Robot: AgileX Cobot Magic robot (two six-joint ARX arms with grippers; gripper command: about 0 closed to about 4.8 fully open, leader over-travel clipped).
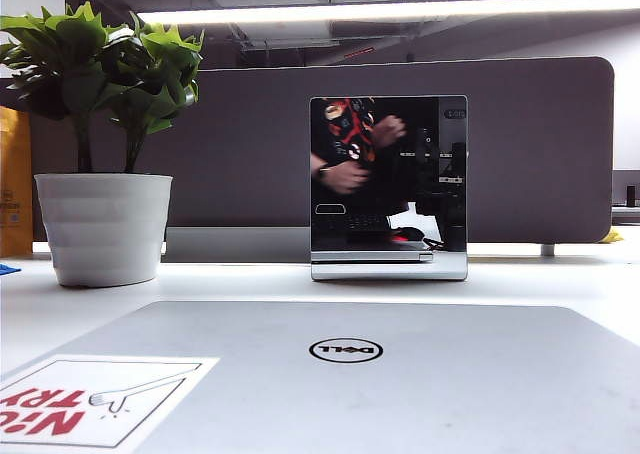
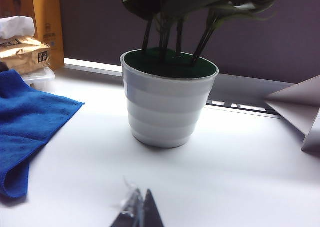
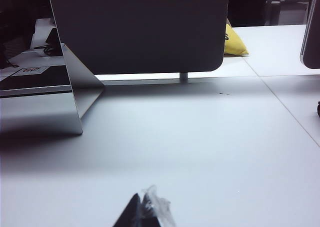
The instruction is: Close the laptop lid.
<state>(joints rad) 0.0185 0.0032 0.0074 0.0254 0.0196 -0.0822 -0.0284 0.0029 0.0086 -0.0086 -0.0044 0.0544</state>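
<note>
the laptop lid [image 1: 330, 374] lies flat in the foreground of the exterior view, silver outer shell up, with the oval dell logo [image 1: 346, 350] near its middle and a white sticker with red letters [image 1: 95, 402] at the near left corner. no screen or keyboard shows, so i judge the laptop shut, or very nearly so; the front seam is out of frame.

my left hand [image 2: 139, 212] hangs low over the white tabletop [image 2: 240, 177], facing the white ribbed plant pot [image 2: 167, 104], with a blue cloth [image 2: 30, 127] off to one side. only the dark tips show at the frame edge, close together and holding nothing. my right hand [image 3: 145, 212] sits over bare tabletop beside the small mirror panel on its silver stand [image 3: 40, 77]; its tips also look pressed together and empty, with a scrap of clear wrap on them. neither hand appears in the exterior view, and neither touches the lid.

to finish well, i would confirm that the front edge is seated. if a gap remains, i would press gently on the shell near the front middle, straight down, with tips closed so nothing catches. i would keep both arms away from the pot and the mirror panel, which looks easy to tip.
</note>
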